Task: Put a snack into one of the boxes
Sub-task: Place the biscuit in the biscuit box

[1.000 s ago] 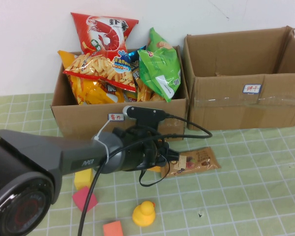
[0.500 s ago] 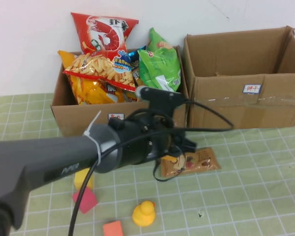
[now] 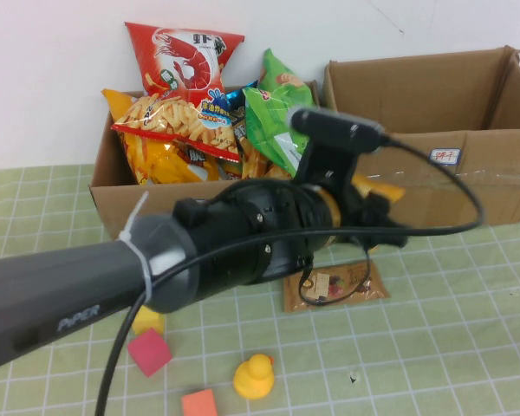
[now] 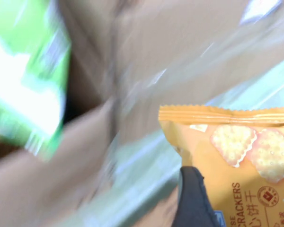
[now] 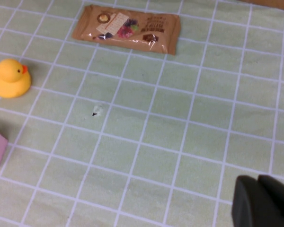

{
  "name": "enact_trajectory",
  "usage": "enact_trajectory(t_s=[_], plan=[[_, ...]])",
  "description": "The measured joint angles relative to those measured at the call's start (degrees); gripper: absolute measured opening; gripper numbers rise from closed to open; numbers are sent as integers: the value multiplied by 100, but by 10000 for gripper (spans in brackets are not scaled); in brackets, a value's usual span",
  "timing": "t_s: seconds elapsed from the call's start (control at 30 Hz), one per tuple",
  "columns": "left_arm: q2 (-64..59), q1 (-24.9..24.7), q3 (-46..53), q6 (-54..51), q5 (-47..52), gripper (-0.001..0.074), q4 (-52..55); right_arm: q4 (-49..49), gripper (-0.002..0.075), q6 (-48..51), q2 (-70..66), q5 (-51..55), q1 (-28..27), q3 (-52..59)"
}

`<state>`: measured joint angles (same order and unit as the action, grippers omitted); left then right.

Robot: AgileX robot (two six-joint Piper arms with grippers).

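We can read "CRACKERS" with the Chinese characters 饼干 printed along the orange cracker packet [image 4: 236, 161], which also carries a small round red seal too fine for us to make out. On the left arm [image 3: 78, 299] we see a pale brand word, not clear enough to spell. The right box [image 3: 433, 186] bears a small white label [image 3: 444, 156] with two handwritten characters we cannot decipher, and the red shrimp bag [image 3: 184, 54] shows a large white character.

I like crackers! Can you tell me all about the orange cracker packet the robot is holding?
The orange plastic cracker packet has a crimped top edge, pictures of pale round crackers and the word CRACKERS printed on it. The left gripper holds it, partly open, a dark finger pressing its front. It hangs in the air, touching nothing else, in front of the two cardboard boxes. The high view shows only its orange end.
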<state>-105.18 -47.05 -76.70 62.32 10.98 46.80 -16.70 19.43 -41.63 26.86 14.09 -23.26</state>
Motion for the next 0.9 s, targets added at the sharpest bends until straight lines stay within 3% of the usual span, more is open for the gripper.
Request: enact_trajectory(t_s=[0.4,0.73,0.9], plan=[[-149,25,-1436,1,-624,393,983,0,-2,0,0,0,0,12],[-1117,304,-2982,12,-522,393,1247,0,-2,0,0,0,0,12],[-1735,468,-3678,12,-787,393,2115,0,-2,0,0,0,0,12]])
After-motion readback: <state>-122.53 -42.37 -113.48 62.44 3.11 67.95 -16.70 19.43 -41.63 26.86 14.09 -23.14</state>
